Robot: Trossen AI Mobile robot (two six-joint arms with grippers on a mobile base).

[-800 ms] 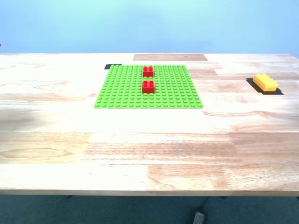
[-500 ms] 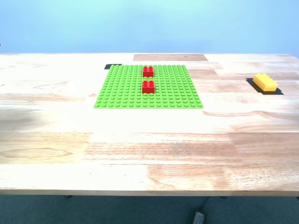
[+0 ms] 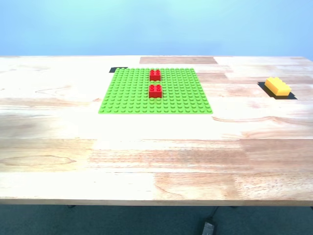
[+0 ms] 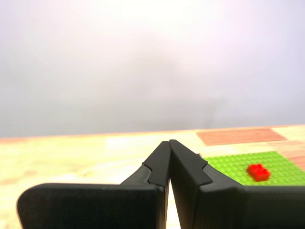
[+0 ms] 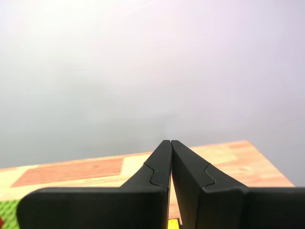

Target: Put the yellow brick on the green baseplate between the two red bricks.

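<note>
Nothing has moved: yellow brick sits untouched at the exterior view's right, my first gripper and second gripper closed, empty.

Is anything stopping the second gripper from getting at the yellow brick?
Probably not. The yellow brick sits alone on a black patch on the table, nothing around it. My second gripper is shut, though, so it must open first.
</note>
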